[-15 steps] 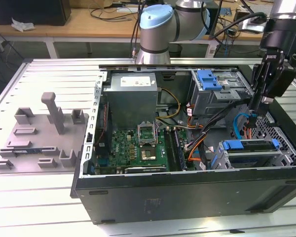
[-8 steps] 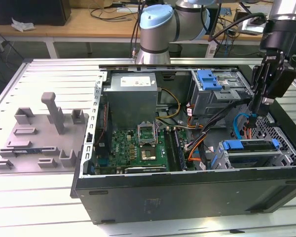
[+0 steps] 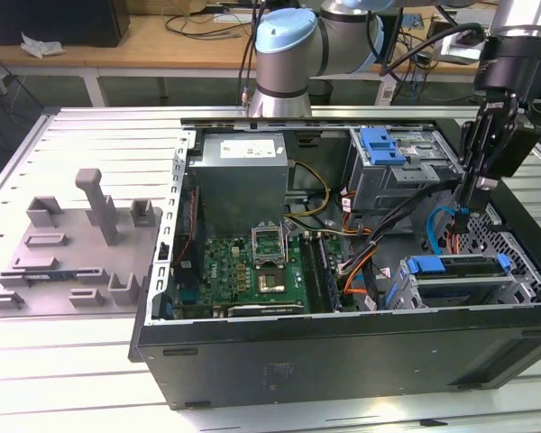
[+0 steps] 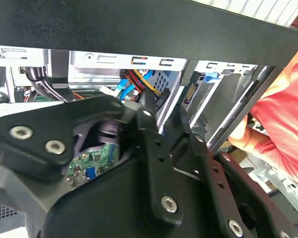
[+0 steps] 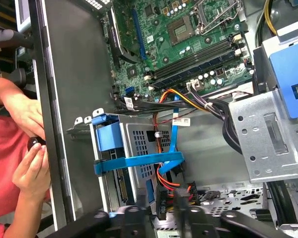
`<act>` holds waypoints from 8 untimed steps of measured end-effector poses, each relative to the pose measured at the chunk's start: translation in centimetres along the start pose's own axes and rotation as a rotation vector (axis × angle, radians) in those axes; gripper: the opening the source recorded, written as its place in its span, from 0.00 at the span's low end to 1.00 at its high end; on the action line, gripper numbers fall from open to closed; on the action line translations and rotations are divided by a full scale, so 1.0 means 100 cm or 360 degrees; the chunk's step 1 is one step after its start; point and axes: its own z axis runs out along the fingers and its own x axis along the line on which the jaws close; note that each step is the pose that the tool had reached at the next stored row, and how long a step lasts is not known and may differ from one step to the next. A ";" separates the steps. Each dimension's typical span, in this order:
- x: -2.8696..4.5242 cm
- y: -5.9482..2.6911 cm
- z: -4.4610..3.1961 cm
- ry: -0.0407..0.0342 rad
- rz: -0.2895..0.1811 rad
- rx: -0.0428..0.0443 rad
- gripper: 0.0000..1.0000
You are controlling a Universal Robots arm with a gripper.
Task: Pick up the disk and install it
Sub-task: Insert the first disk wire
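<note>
Disk: the disk (image 3: 460, 265); flat and thin, dark along its visible edge; a blue carrier bracket (image 5: 108, 138) at its end
Pose: lying level; edge-on in the exterior view
Place: seated in the drive cage (image 3: 487, 290); inside the open computer case (image 3: 343, 347), by its near corner at the exterior view's right

Open black case (image 3: 343, 352) lies on its side on a slatted metal table (image 3: 72, 388). Inside, a green motherboard (image 3: 252, 266) lies flat, with a grey power supply (image 3: 242, 176) just beyond it. Metal drive cage (image 3: 397, 185) stands to the exterior view's right of the supply, with a blue latch (image 3: 381, 144) on top. Orange and black cables (image 3: 361, 262) run between board and cage. Grey fixture (image 3: 77, 244) rests on the table, apart from the case.
</note>
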 end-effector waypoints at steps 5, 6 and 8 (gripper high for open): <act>-0.0018 0.0002 0.0011 0.0012 0.0003 0.0003 0.32; -0.0020 0.0002 0.0014 0.0013 0.0003 0.0003 0.32; -0.0024 0.0001 0.0020 0.0015 0.0003 0.0003 0.32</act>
